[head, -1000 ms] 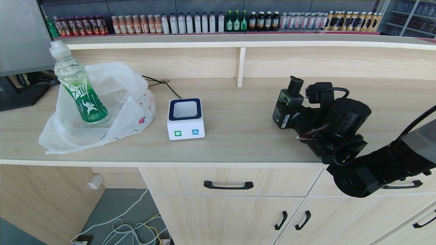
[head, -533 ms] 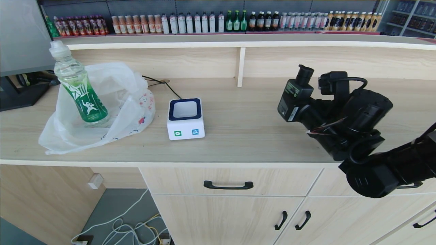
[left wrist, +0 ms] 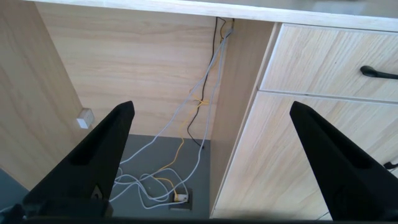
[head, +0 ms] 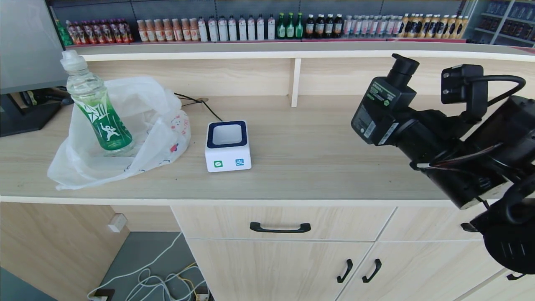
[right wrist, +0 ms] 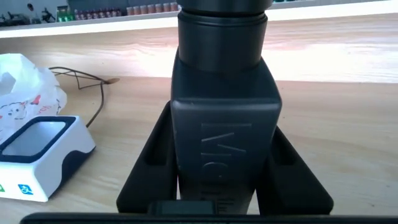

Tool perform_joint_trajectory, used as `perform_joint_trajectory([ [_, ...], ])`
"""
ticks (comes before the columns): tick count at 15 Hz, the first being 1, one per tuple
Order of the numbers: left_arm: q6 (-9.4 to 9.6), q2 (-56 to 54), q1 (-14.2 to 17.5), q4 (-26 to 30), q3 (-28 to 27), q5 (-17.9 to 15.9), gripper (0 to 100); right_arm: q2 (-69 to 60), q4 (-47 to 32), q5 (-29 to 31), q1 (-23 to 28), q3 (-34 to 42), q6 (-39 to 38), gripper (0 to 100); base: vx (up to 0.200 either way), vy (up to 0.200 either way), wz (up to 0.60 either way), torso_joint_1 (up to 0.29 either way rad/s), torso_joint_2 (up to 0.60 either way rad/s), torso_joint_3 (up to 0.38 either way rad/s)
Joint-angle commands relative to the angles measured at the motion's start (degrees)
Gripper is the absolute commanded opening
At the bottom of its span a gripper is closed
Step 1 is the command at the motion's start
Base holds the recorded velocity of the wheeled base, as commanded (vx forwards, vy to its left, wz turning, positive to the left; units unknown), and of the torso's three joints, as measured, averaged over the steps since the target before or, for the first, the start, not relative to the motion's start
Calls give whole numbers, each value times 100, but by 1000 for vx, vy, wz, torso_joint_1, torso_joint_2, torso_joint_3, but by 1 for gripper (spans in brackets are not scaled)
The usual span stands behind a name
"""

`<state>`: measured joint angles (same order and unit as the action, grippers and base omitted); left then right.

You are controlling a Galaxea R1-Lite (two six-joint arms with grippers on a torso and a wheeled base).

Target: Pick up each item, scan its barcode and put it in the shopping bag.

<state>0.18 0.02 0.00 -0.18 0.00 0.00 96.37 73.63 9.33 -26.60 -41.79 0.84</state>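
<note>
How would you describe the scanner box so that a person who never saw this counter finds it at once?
Look at the long wooden counter. Just right of the white shopping bag that holds a green bottle stands the scanner box. It is the only white cube there, with a dark blue frame around its top window.

On the front of the white scanner box (head: 228, 146): two small square signs, a green one (head: 218, 164) and a blue one (head: 239, 162), each with a white mark.

On the green drink bottle (head: 102, 121): a green label with white lines and a little white figure, no words clear enough to read.

On the shopping bag (head: 167, 129): small red and blue pictures, too creased to make out.

On the black bottle (head: 382, 110): a label with tiny print, a green patch and a white barcode patch (head: 370, 129), all too small to read. Raised letters (right wrist: 227, 146) on its side, partly hidden.

On the drink bottles along the far shelf (head: 267, 27): labels too small to read.
</note>
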Motion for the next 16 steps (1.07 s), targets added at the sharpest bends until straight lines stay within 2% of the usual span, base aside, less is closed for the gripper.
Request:
perform_joint_trajectory([
  [1, -1, -2, 0, 1, 0, 0, 100, -733, 2, -159, -29, 584, -49, 0, 0, 0, 0, 0, 0, 0],
  [4, -1, -2, 0, 1, 0, 0, 100, -1287, 2, -467, -29, 1331, -172, 0, 0, 0, 0, 0, 0, 0],
  [6, -1, -2, 0, 1, 0, 0, 100, -1586, 11, -572, -205, 1850, -304, 0, 0, 0, 0, 0, 0, 0],
  [8, -1, -2, 0, 1, 0, 0, 100, -1885, 152, -563, -961, 2421, -743, 0, 0, 0, 0, 0, 0, 0],
  [10, -1, -2, 0, 1, 0, 0, 100, -1893, 310, -581, -1102, 2773, -1200, 0, 0, 0, 0, 0, 0, 0],
  [15, -1, -2, 0, -8, 0, 0, 100, -1893, 327, -1249, -1119, 3072, -2264, 0, 0, 0, 0, 0, 0, 0],
  [16, -1, -2, 0, 1, 0, 0, 100, -1885, 336, -1574, -1163, 3010, -2387, 0, 0, 0, 0, 0, 0, 0],
])
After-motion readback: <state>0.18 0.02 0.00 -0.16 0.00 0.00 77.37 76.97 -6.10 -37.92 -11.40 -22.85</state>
